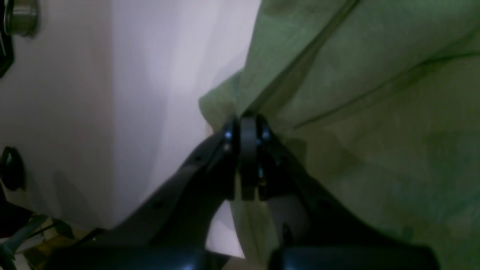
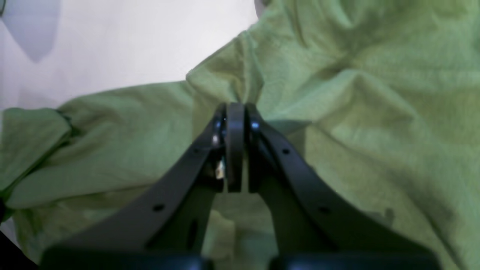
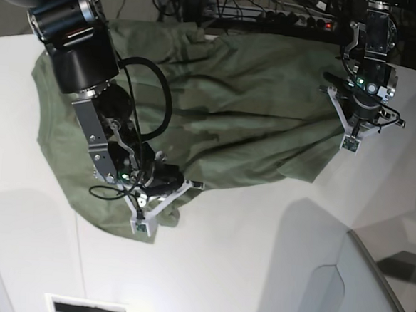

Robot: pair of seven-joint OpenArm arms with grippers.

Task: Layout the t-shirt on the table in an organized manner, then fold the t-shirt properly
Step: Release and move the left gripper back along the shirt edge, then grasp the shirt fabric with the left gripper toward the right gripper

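Note:
The olive-green t-shirt [image 3: 232, 122] lies crumpled and spread wide across the far half of the white table [image 3: 243, 273]. My right gripper [image 3: 142, 223], on the base view's left, is shut on a raised fold at the shirt's near edge. In the right wrist view the gripper [image 2: 235, 107] pinches a peak of fabric [image 2: 225, 78]. My left gripper [image 3: 350, 141], on the base view's right, is shut at the shirt's right edge. In the left wrist view the gripper [image 1: 247, 122] is closed on the shirt's edge [image 1: 221, 101], beside a seam. The collar label is hidden.
A grey translucent panel [image 3: 381, 282] stands at the near right corner. Cables and a power strip [image 3: 289, 15] lie behind the table's far edge. A thin dark seam [image 3: 78, 240] runs down the table at the near left. A slot [image 3: 87, 308] sits at the front edge.

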